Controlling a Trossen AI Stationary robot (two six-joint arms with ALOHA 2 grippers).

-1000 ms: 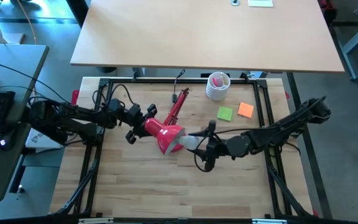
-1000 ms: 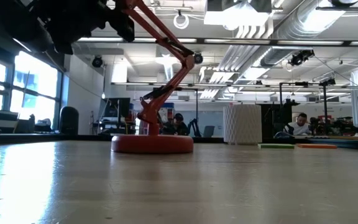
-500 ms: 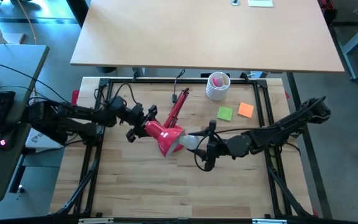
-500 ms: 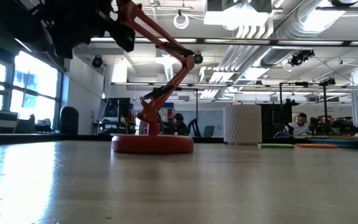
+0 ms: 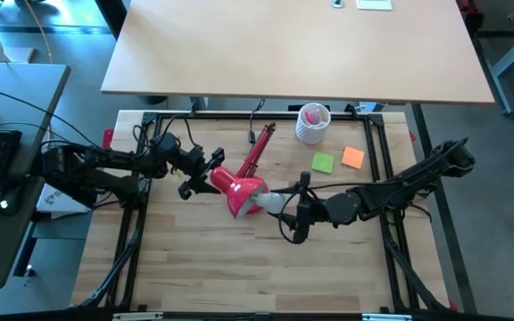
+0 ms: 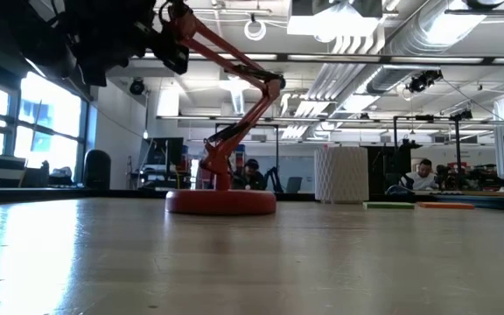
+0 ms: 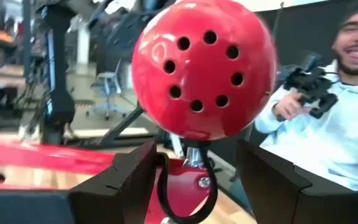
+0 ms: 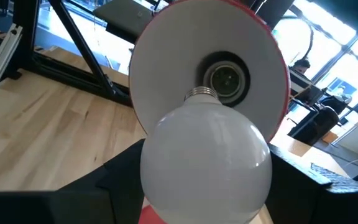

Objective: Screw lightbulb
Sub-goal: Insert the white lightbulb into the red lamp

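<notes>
Right pincer (image 5: 283,203) grips the white pear-shaped lightbulb (image 8: 205,163) facing the red metal lamp shade (image 5: 237,193); left pincer (image 5: 200,174) stands open behind the shade.

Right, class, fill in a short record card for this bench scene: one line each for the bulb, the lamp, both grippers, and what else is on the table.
lightbulb: white globe held by the right gripper, screw base pointing at the socket, not yet in it
red lamp: shade tilted on its side, open end facing the bulb; base on the table
left gripper: behind the shade, fingers open either side of its neck
socket: empty, visible deep in the shade
other items: white perforated cup, green note, orange note
</notes>
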